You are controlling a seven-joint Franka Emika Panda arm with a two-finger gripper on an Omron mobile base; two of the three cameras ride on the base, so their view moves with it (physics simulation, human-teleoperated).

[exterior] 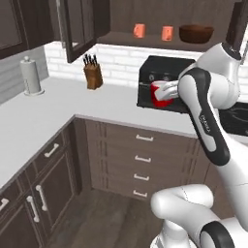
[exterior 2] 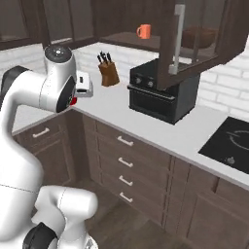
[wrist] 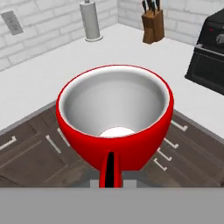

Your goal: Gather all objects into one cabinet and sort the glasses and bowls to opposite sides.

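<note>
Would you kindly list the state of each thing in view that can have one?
gripper: shut on the red cup
red cup: held in the air, empty
cabinet door: open
orange mugs: upright on the cabinet shelf
bowl: upright on the same shelf

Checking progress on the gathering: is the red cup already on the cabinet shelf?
No. The red cup is held in the pincer in front of the counter, away from the shelf.

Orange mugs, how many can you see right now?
2: both on the open cabinet shelf, one orange mug left, the other mug nearer the brown bowl. More may be hidden.
</note>
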